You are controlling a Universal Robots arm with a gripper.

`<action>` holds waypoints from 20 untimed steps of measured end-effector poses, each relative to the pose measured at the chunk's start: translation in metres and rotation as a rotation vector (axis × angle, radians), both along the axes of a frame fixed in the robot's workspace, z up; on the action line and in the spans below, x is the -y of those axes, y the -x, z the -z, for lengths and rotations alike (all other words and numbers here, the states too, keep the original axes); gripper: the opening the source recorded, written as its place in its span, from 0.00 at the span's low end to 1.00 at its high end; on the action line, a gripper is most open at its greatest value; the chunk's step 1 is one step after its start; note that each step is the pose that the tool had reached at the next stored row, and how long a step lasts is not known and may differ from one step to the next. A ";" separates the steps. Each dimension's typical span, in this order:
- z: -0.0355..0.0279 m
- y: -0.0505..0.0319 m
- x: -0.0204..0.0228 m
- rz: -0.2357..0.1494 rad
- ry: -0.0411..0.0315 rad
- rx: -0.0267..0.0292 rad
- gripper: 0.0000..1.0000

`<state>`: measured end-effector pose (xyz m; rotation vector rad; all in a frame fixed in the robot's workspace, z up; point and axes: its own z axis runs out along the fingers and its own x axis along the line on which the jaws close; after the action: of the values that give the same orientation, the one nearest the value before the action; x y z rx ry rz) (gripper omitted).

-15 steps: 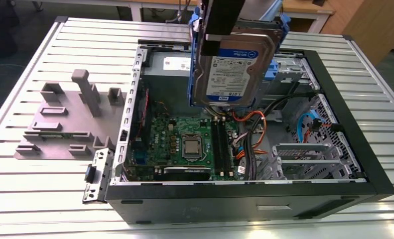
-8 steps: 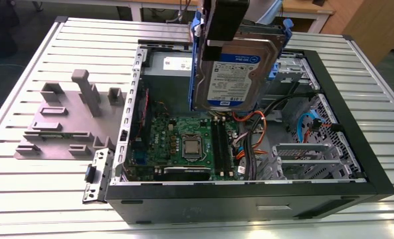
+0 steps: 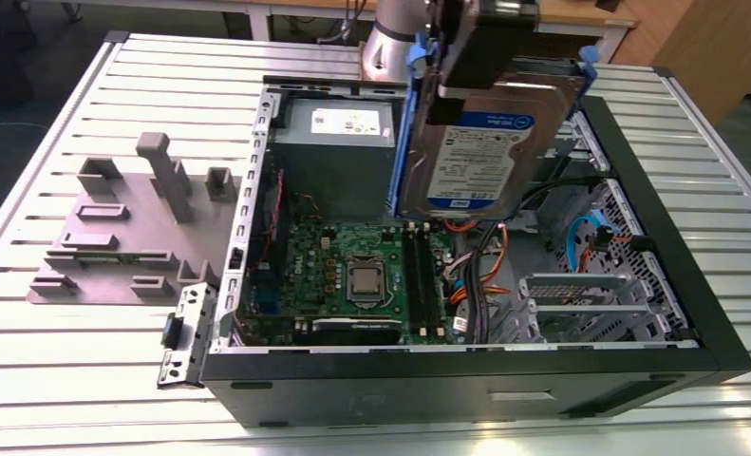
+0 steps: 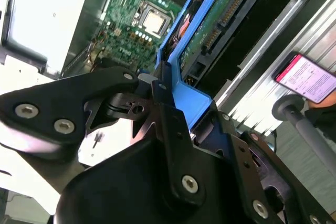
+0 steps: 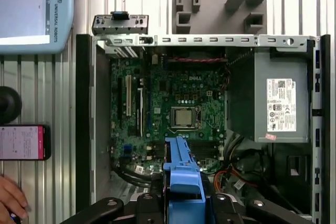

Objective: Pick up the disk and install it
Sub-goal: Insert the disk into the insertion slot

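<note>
The disk [image 3: 483,157], a silver hard drive with a white-and-blue label in a blue plastic carrier, hangs on edge above the open computer case [image 3: 717,332]. It is over the right half of the case as the exterior view shows it, between the power supply [image 3: 337,133] and the drive cage [image 3: 578,304]. My gripper [image 3: 483,57] is shut on its upper end. In both wrist views the black fingers [image 4: 163,129] clamp the blue carrier [image 4: 191,98] [image 5: 184,174], and the motherboard [image 5: 178,108] lies below it. The gripper [image 5: 185,199] sits at the carrier's end.
A grey plastic fixture [image 3: 122,228] with upright posts stands on the slatted table at the exterior view's left of the case. Orange and blue cables [image 3: 477,275] run beside the motherboard. A teach pendant [image 5: 31,9], a phone [image 5: 21,142] and a person's hand [image 5: 10,200] lie beyond the case.
</note>
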<state>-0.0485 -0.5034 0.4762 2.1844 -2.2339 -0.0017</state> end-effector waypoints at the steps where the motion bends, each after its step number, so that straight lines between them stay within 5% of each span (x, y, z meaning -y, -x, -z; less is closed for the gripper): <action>1: 0.0003 -0.0039 0.0002 0.000 -0.0001 0.0001 0.36; 6: 0.0012 -0.0097 0.0038 0.000 0.0007 -0.0001 0.36; 16: 0.0031 -0.0121 0.0221 0.000 0.0046 0.0000 0.36; 20: 0.0037 -0.0231 0.0276 0.000 0.0048 0.0000 0.36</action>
<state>-0.0254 -0.5310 0.4726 2.1821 -2.2316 0.0036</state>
